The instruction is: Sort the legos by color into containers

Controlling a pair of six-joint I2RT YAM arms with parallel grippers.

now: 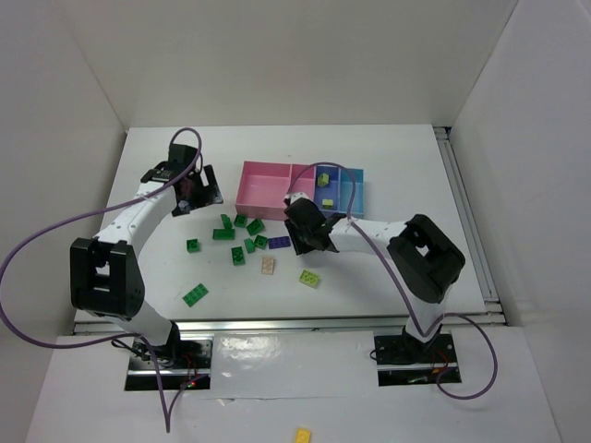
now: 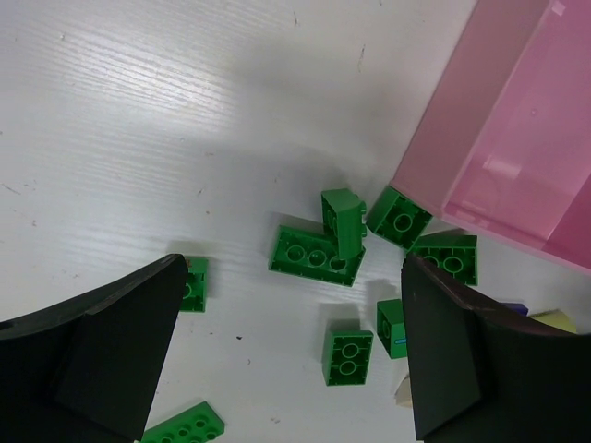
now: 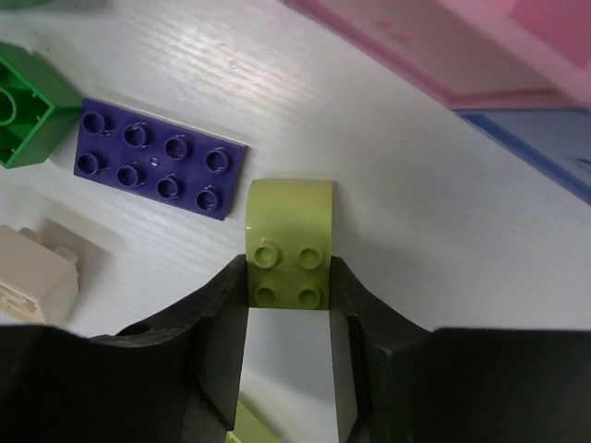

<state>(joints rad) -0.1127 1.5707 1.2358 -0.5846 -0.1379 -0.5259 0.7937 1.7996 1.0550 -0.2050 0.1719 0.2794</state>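
From high at the near side we overlook the whole counter; our wrist views look down at a slant, close, both catching the pink-walled containers.

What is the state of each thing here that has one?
Left gripper, jaws open, empty.
Right gripper, jaws shut on lime brick.
Purple plate, flat, studs up.
Tray, big pink cell empty, two pale bricks in blue cells.
Green bricks, loose outside tray.

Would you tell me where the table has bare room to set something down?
Bare: the strip behind the tray, the stretch right of it, the near edge between the lone green brick and the yellow-green brick. Crowded: the brick cluster before the tray.
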